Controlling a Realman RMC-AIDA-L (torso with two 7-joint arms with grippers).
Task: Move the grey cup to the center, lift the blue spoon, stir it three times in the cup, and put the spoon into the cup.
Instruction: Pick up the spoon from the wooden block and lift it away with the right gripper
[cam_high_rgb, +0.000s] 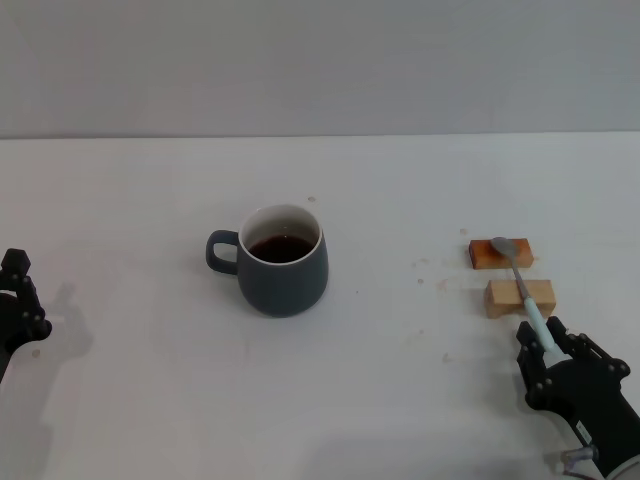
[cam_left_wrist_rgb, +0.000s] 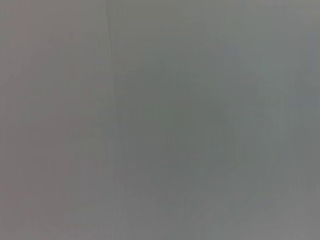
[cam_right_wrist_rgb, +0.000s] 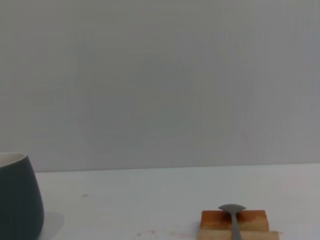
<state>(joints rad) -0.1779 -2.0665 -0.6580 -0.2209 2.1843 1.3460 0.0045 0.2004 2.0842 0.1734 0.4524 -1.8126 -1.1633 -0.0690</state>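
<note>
The blue spoon (cam_high_rgb: 520, 282) lies across two small wooden blocks (cam_high_rgb: 520, 298) on the right of the counter (cam_high_rgb: 380, 380), its metal bowl on the far, darker block (cam_right_wrist_rgb: 235, 219) and its pale handle running toward us. Our right hand (cam_high_rgb: 549, 352) sits at the near tip of that handle; its fingers are closing but have not yet shut on it. The grey cup (cam_high_rgb: 282, 260), holding dark liquid, stands well to the left, roughly mid-counter, its handle pointing left. Our left hand (cam_high_rgb: 20, 300) waits at the near left edge, its fingers unreadable.

We judge the grip to be the weak point: held only by its tip, the slim handle could pivot or slip, knocking the blocks. Later, a hasty stir could splash coffee or nudge the cup.
</note>
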